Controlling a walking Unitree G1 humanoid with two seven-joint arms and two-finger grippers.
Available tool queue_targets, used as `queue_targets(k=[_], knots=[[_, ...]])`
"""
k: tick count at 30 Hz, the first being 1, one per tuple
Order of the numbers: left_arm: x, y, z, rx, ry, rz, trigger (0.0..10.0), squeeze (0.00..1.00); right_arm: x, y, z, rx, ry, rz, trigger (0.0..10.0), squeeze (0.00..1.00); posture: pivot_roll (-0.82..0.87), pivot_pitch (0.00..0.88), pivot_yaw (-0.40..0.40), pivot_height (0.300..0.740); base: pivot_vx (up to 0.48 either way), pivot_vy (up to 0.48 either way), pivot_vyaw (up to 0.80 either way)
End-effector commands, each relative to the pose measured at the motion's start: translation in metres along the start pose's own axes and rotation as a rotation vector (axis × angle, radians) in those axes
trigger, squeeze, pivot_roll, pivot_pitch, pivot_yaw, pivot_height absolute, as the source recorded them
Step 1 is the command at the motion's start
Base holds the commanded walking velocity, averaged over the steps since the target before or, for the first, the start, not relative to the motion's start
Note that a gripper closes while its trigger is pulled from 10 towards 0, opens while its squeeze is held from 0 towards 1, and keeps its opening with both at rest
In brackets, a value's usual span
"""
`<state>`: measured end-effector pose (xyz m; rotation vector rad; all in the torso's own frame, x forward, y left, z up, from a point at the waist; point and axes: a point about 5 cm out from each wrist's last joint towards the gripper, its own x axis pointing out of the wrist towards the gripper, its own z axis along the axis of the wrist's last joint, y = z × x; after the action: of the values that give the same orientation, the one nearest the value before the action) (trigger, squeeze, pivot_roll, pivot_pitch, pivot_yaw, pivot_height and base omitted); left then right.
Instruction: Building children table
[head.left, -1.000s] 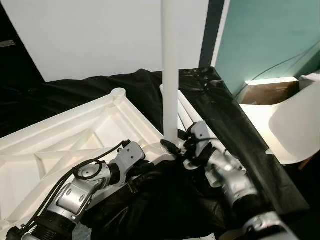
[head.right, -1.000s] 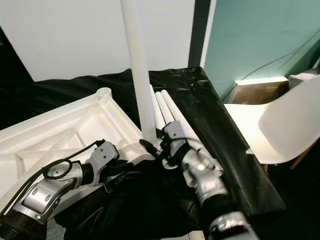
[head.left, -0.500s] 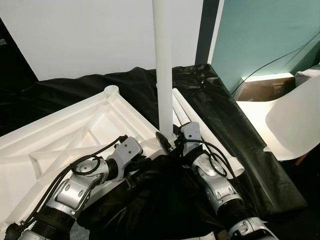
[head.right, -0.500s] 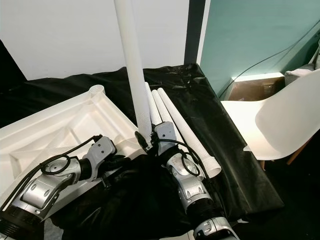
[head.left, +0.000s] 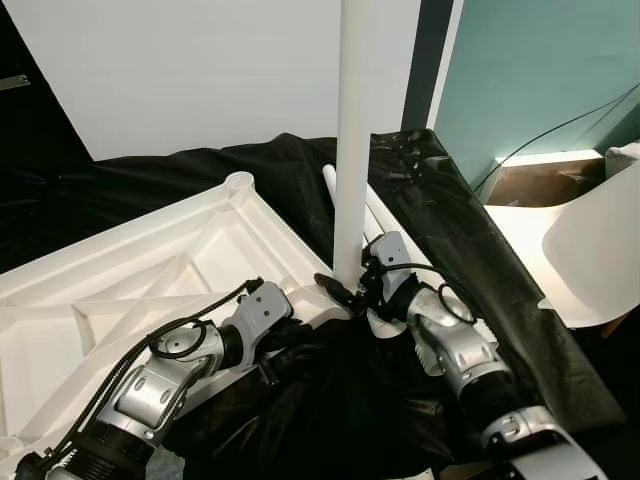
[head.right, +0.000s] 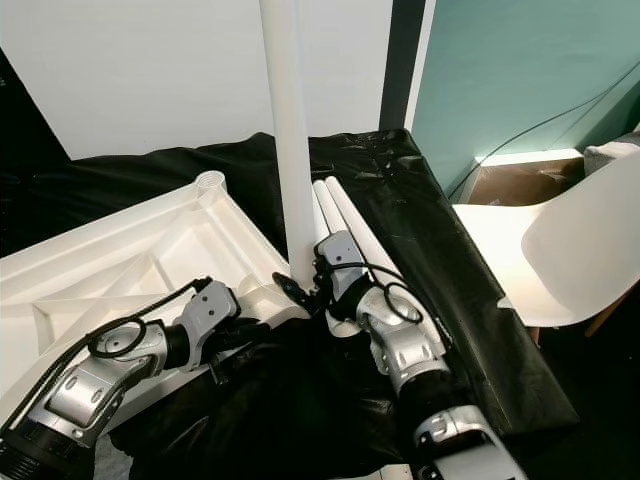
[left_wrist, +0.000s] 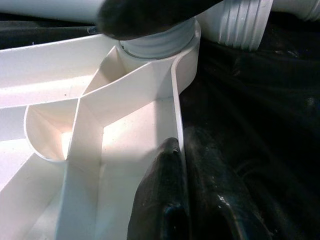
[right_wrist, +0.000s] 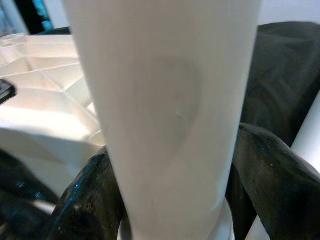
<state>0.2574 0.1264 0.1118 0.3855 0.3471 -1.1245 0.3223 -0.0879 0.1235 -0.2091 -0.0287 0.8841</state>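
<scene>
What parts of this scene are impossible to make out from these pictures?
- Top of the upright white plastic table leg: cut off by the upper edge in both eye views.
- Its threaded end in the upturned white plastic tabletop: hidden by the right gripper in the eye views.
- Spare white legs: near ends hidden behind the right arm.

Home room: white chair (head.right: 575, 240), teal wall (head.right: 520, 70)
</scene>
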Motion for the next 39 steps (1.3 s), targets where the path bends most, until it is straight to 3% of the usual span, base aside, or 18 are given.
queue_targets(k=[1, 4, 5, 6, 7, 15, 24, 25, 28, 34, 39], knots=[[0.006, -0.017, -0.015, -0.043, 0.056, -0.146, 10.0, 0.0, -0.008, -0.006, -0.006, 0.009, 0.051, 0.035, 10.0, 0.0, 0.05, 0.0, 0.014, 0.74, 0.0, 0.0, 0.0], [0.006, -0.017, -0.015, -0.043, 0.056, -0.146, 10.0, 0.0, -0.011, -0.009, -0.005, 0.008, 0.057, 0.051, 10.0, 0.0, 0.05, 0.0, 0.014, 0.74, 0.0, 0.0, 0.0], [0.006, -0.017, -0.015, -0.042, 0.057, -0.147, 10.0, 0.0, -0.012, -0.012, -0.004, -0.003, 0.055, 0.061, 6.0, 0.0, 0.05, 0.0, 0.014, 0.74, 0.0, 0.0, 0.0], [0.006, -0.017, -0.015, -0.042, 0.057, -0.147, 10.0, 0.0, -0.012, -0.014, -0.003, -0.01, 0.055, 0.072, 6.0, 0.0, 0.05, 0.0, 0.014, 0.74, 0.0, 0.0, 0.0], [0.006, -0.016, -0.015, -0.041, 0.056, -0.148, 10.0, 0.0, -0.012, -0.016, -0.001, -0.022, 0.053, 0.084, 0.0, 0.0, 0.05, 0.0, 0.017, 0.74, 0.0, 0.0, 0.0], [0.007, -0.016, -0.015, -0.039, 0.056, -0.149, 10.0, 0.0, -0.009, -0.021, 0.009, -0.056, 0.044, 0.139, 0.0, 0.0, 0.05, 0.0, 0.017, 0.74, 0.0, 0.0, 0.0], [0.004, -0.018, -0.017, -0.045, 0.06, -0.147, 10.0, 0.0, -0.013, -0.005, -0.008, -0.026, 0.11, 0.185, 0.0, 0.0, 0.06, 0.0, 0.014, 0.74, 0.0, 0.0, 0.0], [0.005, -0.017, -0.016, -0.044, 0.06, -0.145, 10.0, 0.0, -0.01, -0.009, -0.004, -0.005, 0.0, -0.111, 0.0, 0.0, 0.06, 0.0, 0.014, 0.74, 0.0, 0.0, 0.0], [0.005, -0.017, -0.016, -0.041, 0.062, -0.147, 10.0, 0.0, -0.017, -0.012, -0.003, -0.006, -0.096, -0.361, 0.0, 0.0, 0.06, 0.0, 0.014, 0.74, 0.0, 0.0, 0.0], [0.004, -0.015, -0.016, -0.037, 0.064, -0.148, 10.0, 0.0, -0.016, -0.001, 0.003, -0.001, -0.181, -0.498, 0.0, 0.0, 0.07, 0.0, 0.021, 0.74, 0.0, 0.0, 0.0], [0.005, -0.015, -0.015, -0.035, 0.063, -0.149, 10.0, 0.0, -0.009, 0.0, 0.006, 0.014, -0.182, -0.497, 0.0, 0.0, 0.07, 0.0, 0.021, 0.74, 0.0, 0.0, 0.0]])
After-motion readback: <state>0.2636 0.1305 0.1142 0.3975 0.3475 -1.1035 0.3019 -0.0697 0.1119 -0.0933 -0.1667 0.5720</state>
